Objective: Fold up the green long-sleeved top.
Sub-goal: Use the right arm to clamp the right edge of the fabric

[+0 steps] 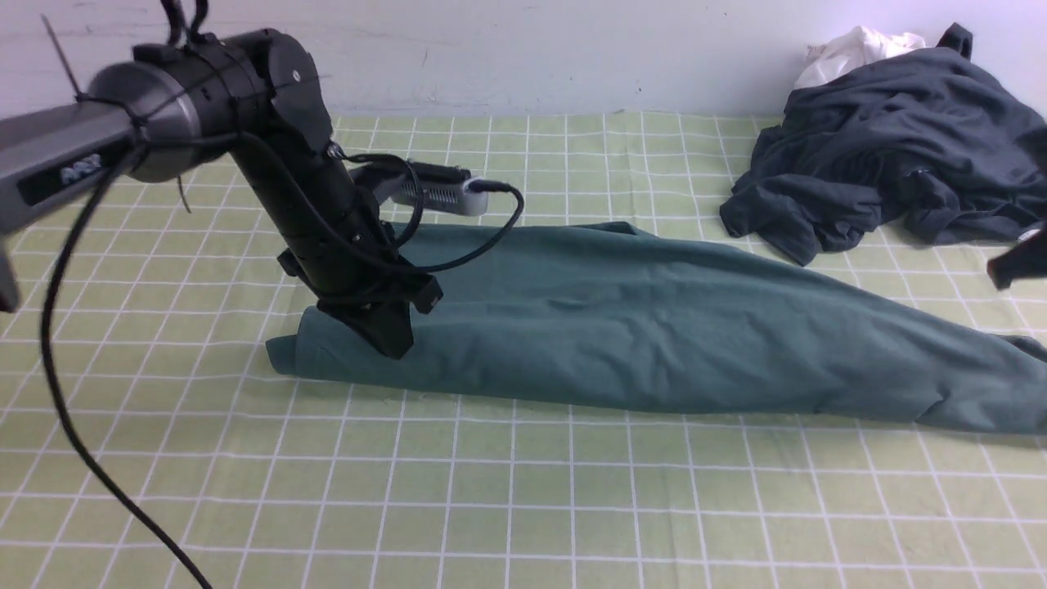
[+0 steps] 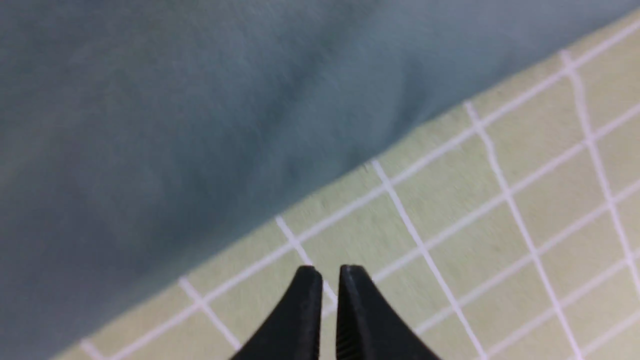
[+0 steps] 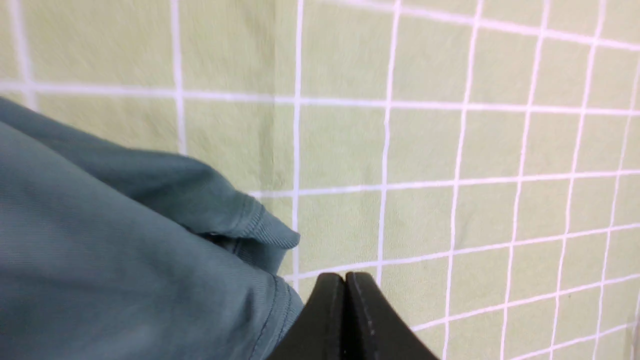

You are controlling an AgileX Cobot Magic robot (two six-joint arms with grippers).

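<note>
The green long-sleeved top lies folded into a long band across the green checked tablecloth, running from centre left to the right edge. My left gripper points down over the band's left end. In the left wrist view its jaws are nearly together with a thin gap, holding nothing, above the bare cloth just beside the top's edge. My right gripper is shut and empty, beside a ribbed cuff and hem of the top. It shows as a dark shape at the front view's right edge.
A dark charcoal-grey garment is heaped at the back right, with a small white garment behind it against the wall. The checked tablecloth stretches in front of the top. The left arm's cable hangs down at the left.
</note>
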